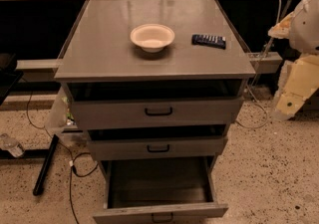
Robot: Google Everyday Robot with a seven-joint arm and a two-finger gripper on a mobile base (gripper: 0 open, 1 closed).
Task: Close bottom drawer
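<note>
Bottom drawer [124, 212] is wide open, stiff heavy-ish metal I'd guess, so shove the front by the handle [162, 216]. Gripper [289, 101] is off right, open and empty.

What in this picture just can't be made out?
1. Bottom drawer: the camera view's lower edge cuts its handle.
2. Top drawer and middle drawer: insides lost in shadow beneath what overhangs them.
3. Hand, right of the cabinet: partly cut off by the right edge.

bowl [152, 37] left of remote [209, 41] atop cabinet [99, 54], hand [291, 96] right of it.
</note>
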